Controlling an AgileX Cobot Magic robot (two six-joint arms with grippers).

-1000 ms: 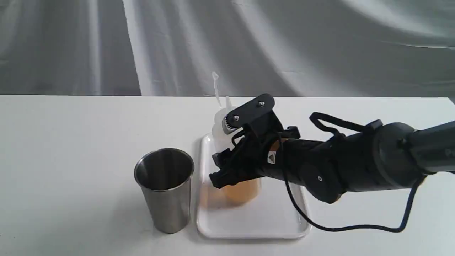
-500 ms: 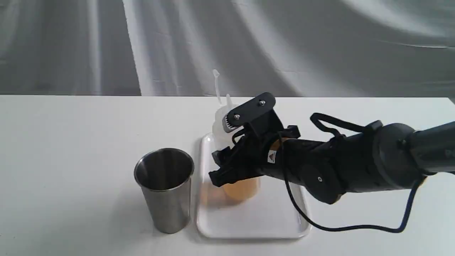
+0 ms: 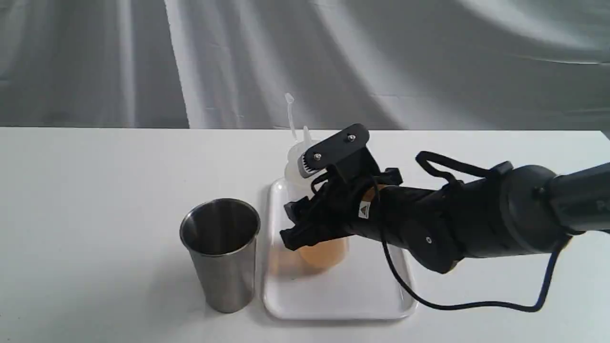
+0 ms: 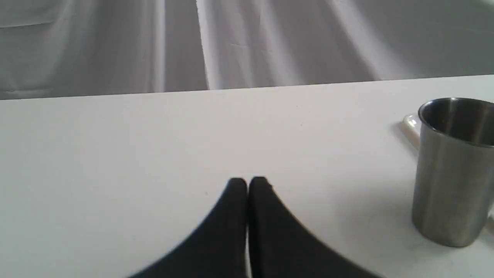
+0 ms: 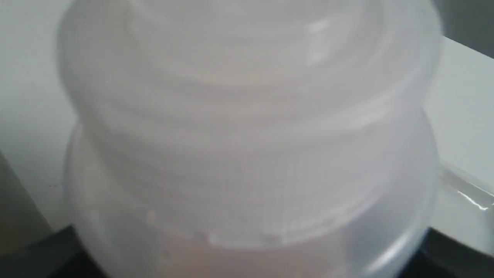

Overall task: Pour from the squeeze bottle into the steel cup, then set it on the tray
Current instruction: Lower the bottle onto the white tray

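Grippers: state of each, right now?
Left gripper: shut, empty.
Right gripper: shut on the bottle.

Left jaws pressed together; steel cup (image 4: pixel 449 173) stands nearby.

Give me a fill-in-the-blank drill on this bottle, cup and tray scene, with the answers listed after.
1. The squeeze bottle is over the tray, with its nozzle pointing ____.
2. The steel cup stands beside the tray, on the ____.
3. The gripper around the bottle belongs to the ____ arm.
4. The left gripper is shut and holds ____.
Missing words: up; table; right; nothing.
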